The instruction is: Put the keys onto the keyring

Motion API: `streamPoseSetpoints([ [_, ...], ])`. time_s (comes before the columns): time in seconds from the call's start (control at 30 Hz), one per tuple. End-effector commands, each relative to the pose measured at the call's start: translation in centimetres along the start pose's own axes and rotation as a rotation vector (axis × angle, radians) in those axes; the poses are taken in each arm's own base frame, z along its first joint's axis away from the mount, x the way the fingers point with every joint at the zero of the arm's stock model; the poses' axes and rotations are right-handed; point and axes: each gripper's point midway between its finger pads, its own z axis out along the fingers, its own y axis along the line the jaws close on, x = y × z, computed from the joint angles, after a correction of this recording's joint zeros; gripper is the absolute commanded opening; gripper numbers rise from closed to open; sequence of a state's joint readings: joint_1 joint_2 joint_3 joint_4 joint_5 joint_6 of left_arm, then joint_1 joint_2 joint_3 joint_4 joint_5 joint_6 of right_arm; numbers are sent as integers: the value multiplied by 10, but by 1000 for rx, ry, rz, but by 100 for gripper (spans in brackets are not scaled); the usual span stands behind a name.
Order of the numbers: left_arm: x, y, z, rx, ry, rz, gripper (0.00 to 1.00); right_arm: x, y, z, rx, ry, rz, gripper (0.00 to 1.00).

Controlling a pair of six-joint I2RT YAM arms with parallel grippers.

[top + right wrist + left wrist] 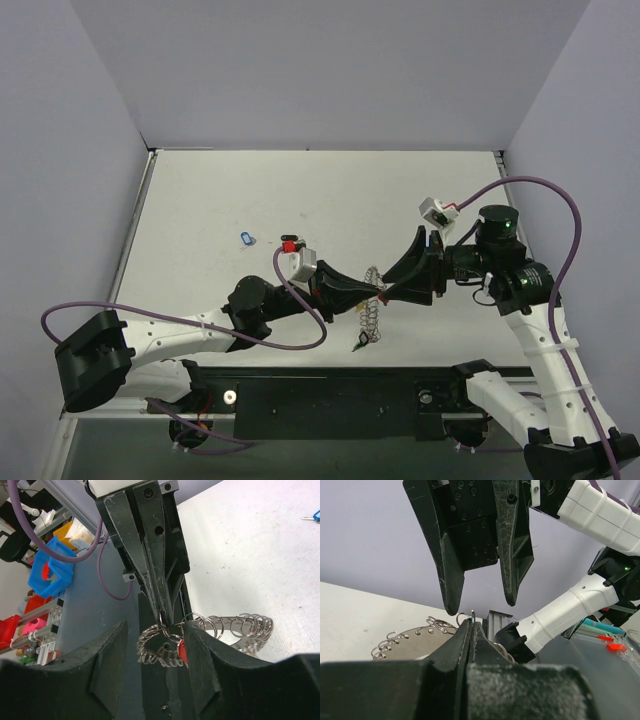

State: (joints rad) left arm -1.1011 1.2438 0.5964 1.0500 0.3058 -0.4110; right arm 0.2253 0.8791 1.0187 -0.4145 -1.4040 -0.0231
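Observation:
The keyring (372, 308) hangs on edge in the air above the middle of the table, a flat silver ring rimmed with wire loops (240, 627). My left gripper (471, 622) is shut on one of those loops at the ring's top edge (165, 617). A red key tag (182, 650) hangs among the loops just under that grip. My right gripper (155, 637) is open, one finger on each side of the loop cluster, and its right finger (200, 650) is close against the red tag. Seen from the left wrist, the right gripper (481, 604) hangs directly above the pinched loop.
A blue key (247, 238) lies on the table left of the arms. A green key (360, 343) hangs from the keyring. The two grippers (385, 290) nearly touch. Purple cables loop beside both arms.

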Motion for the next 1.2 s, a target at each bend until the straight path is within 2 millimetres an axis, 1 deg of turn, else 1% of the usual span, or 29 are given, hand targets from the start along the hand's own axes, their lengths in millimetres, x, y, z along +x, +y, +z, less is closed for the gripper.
streamPoseSetpoints([
  [0.0,-53,-17,9,43,-156,41,0,-4,11,1,-48,-14,-27,43],
  [0.2,-54,-17,8,36,-161,42,0,0,8,3,-49,-16,-6,41],
  [0.27,-55,-17,8,36,-164,42,0,-1,8,3,-51,-21,3,38],
  [0.4,-55,-17,7,34,-167,41,0,0,9,2,-49,-23,5,36],
  [0.5,-56,-17,6,34,-167,42,0,-1,9,2,-46,-26,3,36],
  [0.6,-54,-19,7,48,-155,37,0,-2,6,2,-45,-26,5,41],
  [0.73,-52,-23,9,76,-145,31,0,-1,5,3,-45,-25,9,43],
  [1.03,-58,-25,8,79,-167,34,0,3,4,4,-47,-23,21,42],
  [1.17,-58,-24,7,71,-174,33,0,2,6,3,-49,-24,18,41],
])
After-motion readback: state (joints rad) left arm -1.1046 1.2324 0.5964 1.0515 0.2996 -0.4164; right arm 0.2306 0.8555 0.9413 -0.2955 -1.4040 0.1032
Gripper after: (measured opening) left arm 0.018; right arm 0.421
